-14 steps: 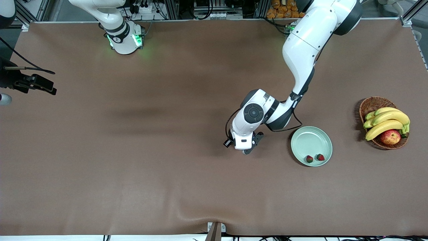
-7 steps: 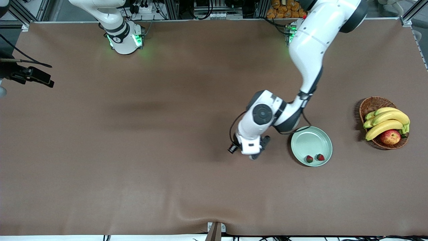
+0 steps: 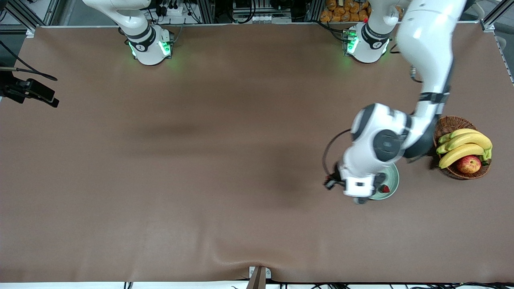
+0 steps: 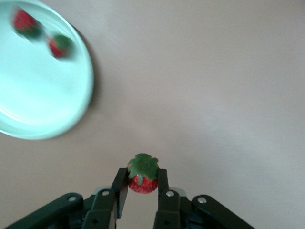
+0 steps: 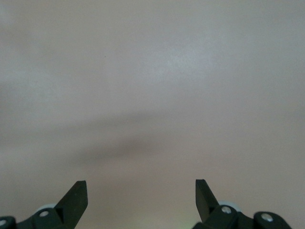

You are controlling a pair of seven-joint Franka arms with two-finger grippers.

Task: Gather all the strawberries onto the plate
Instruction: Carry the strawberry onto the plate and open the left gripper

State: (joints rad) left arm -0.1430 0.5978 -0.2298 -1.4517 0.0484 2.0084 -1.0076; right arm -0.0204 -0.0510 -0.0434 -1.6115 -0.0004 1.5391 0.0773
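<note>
Carrying the third strawberry (image 4: 142,174), pinched in the left gripper (image 4: 141,183), beside the plate (image 4: 47,119) edge; risking release short of the rim. Right gripper (image 5: 141,198) waiting, spread wide.

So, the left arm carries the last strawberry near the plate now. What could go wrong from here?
1. The left tool pinches the strawberry only at its fingertips; the berry might slip out over the table before release.
2. In the left wrist view the tool is over bare table beside the plate, not over it; opening now would probably miss.
3. Two strawberries already lie in the plate; a dropped berry could bump them or roll over the shallow rim.
</note>
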